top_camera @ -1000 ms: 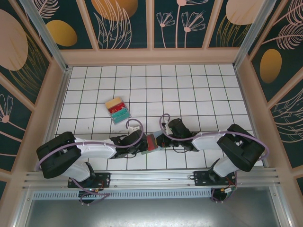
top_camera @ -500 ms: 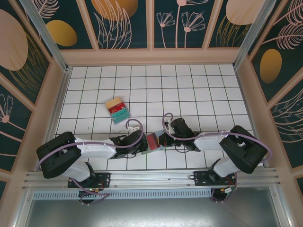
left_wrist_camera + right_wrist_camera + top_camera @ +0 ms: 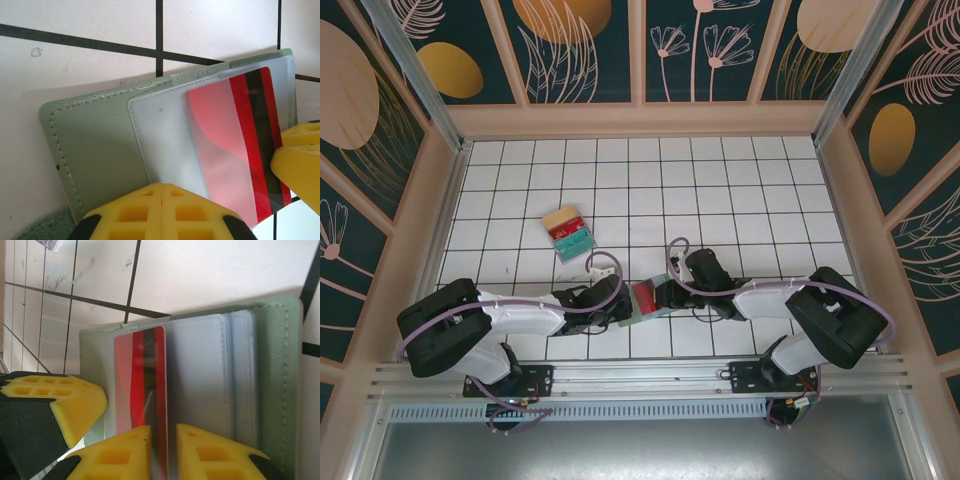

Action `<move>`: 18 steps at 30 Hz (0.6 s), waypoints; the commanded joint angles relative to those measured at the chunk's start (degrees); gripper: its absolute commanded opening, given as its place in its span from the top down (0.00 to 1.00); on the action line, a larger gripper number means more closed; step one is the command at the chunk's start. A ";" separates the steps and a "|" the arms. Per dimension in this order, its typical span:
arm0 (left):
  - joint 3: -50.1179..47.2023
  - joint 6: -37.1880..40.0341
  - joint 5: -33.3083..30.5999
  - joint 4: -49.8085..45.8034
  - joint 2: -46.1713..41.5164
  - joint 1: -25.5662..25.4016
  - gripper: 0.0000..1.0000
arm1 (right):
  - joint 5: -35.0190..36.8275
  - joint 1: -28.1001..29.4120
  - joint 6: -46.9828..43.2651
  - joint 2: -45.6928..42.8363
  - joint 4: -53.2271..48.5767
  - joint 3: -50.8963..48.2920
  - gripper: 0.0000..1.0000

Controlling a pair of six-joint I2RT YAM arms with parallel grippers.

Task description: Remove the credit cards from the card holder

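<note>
The grey-green card holder (image 3: pixel 658 307) lies open on the tiles near the front, between the two grippers. A red credit card (image 3: pixel 225 135) with a dark stripe sits partly in its clear pocket (image 3: pixel 160 130), one end sticking out. My left gripper (image 3: pixel 167 187) is shut, fingertips together, resting on the holder's (image 3: pixel 95 135) clear pocket. My right gripper (image 3: pixel 163 432) is open by a narrow gap, a finger on each side of the red card's (image 3: pixel 137 375) edge. The left fingers (image 3: pixel 55 400) sit beside it on the holder (image 3: pixel 280 380).
A small stack of tan, red and teal cards (image 3: pixel 567 232) lies on the white tiled table further back on the left. Wooden walls (image 3: pixel 640 120) close in the table on three sides. Both arms stretch low across the front rows.
The right gripper's jaws have parted slightly around the red card, and its wrist has drifted a little to the right. The left gripper has stayed shut on the holder.
</note>
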 commanded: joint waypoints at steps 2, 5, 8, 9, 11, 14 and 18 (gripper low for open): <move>-0.93 0.58 0.11 -3.77 0.95 -0.25 1.00 | -2.16 -0.27 -0.56 2.77 1.55 0.79 0.81; -0.96 0.56 0.03 -3.89 0.81 -0.26 1.00 | -1.36 -0.31 -0.43 2.27 0.98 0.72 0.88; -1.04 0.57 -0.23 -4.33 0.68 -0.28 1.00 | -0.64 -0.83 -0.60 1.25 -0.05 0.40 0.92; -1.04 0.64 -0.24 -4.49 0.63 -0.29 1.00 | -0.45 -1.09 -0.69 0.98 -0.36 0.28 0.95; -1.05 0.67 -0.25 -4.69 0.64 -0.26 1.00 | -0.38 -1.69 -0.95 0.61 -0.91 -0.21 1.00; -1.22 0.65 -0.31 -4.63 0.46 -0.29 1.00 | -0.32 -2.57 -1.24 -0.16 -1.36 -1.04 1.00; -1.38 0.64 -0.27 -4.69 0.24 -0.26 1.00 | -0.32 -4.25 -1.76 -1.96 -2.46 -2.23 1.00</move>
